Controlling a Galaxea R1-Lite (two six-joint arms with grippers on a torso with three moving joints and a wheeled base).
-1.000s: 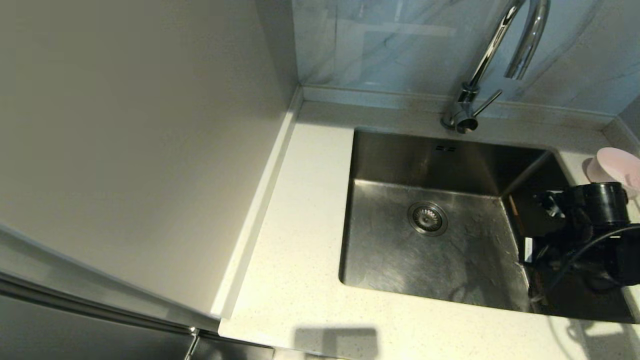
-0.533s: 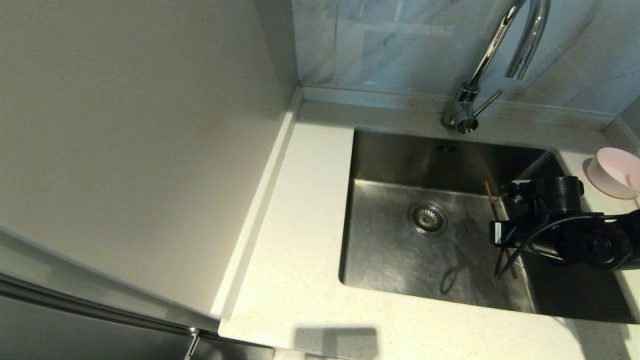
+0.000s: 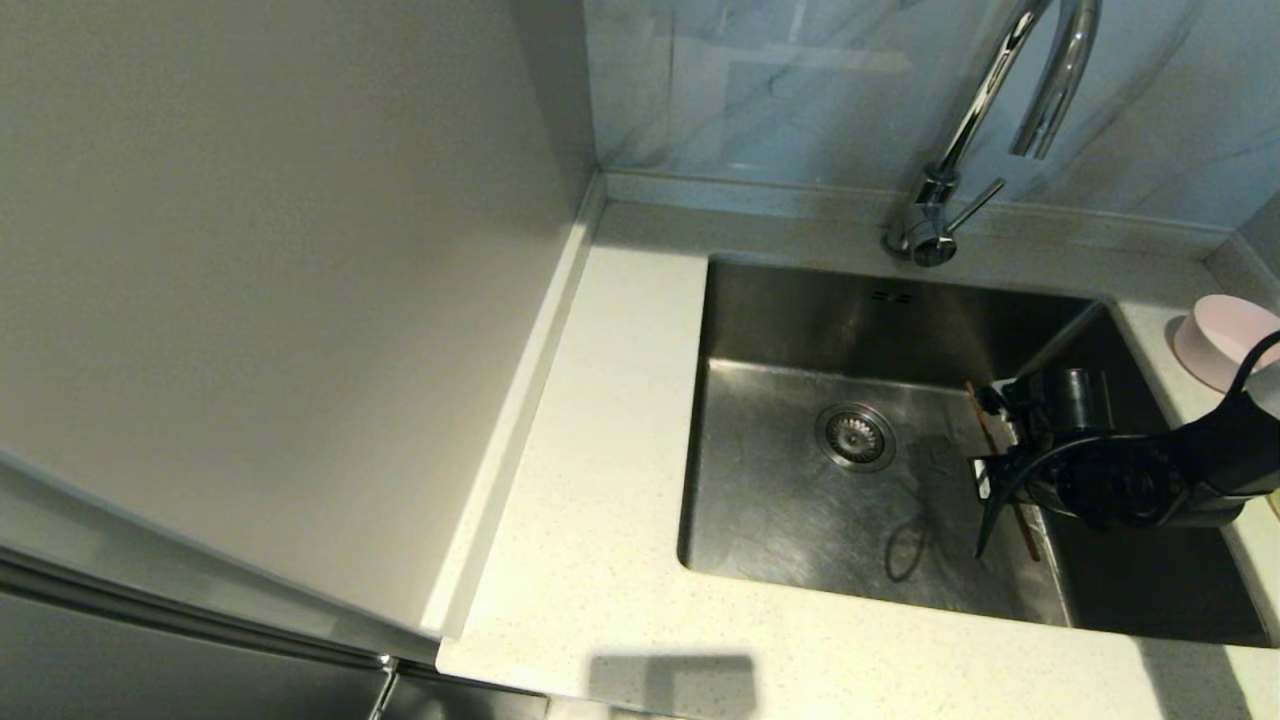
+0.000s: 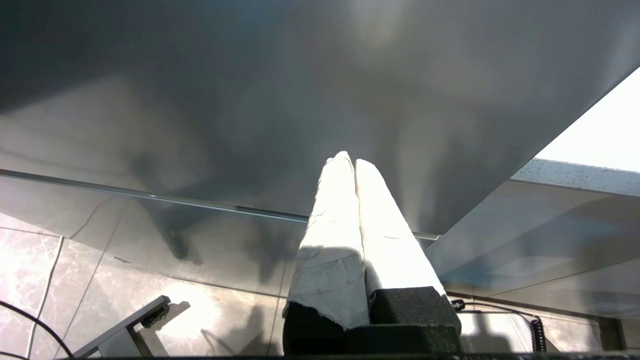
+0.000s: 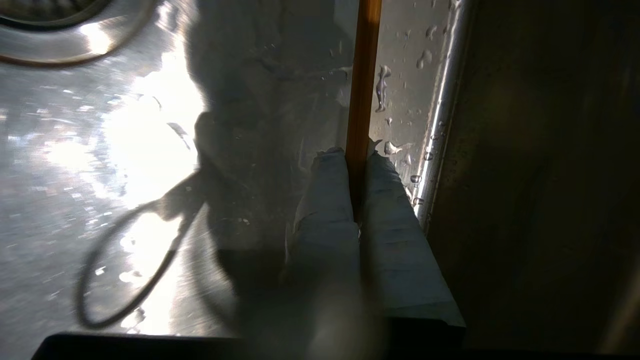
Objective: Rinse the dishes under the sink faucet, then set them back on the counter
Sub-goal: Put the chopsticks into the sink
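My right gripper [image 3: 1000, 452] is low inside the steel sink [image 3: 780, 500], near its right wall, shut on the brown wooden chopsticks [image 3: 977, 403]. The right wrist view shows the taped fingers [image 5: 325, 200] clamped on the chopsticks [image 5: 362, 95], which read as one brown stick running out over the wet sink floor [image 5: 75, 200]. The chrome faucet [image 3: 985, 95] arches over the back of the sink, and no water runs from it. A pale pink bowl [image 3: 1225, 340] sits on the counter [image 3: 600, 450] at the far right. The yellow bowl is out of view. My left gripper [image 4: 348, 159] is parked low beside a cabinet, shut and empty.
The round drain strainer [image 3: 855, 437] lies left of my right gripper. A tall pale cabinet side [image 3: 300, 300] walls off the counter's left. The blue-grey marbled panel [image 3: 780, 90] stands behind the faucet's lever [image 3: 975, 205]. The right arm's cable loops over the sink floor.
My right arm has moved left from the sink's right wall toward the middle of the basin, carrying the chopsticks, and its wrist has turned. The pink bowl is now partly behind the arm's cable.
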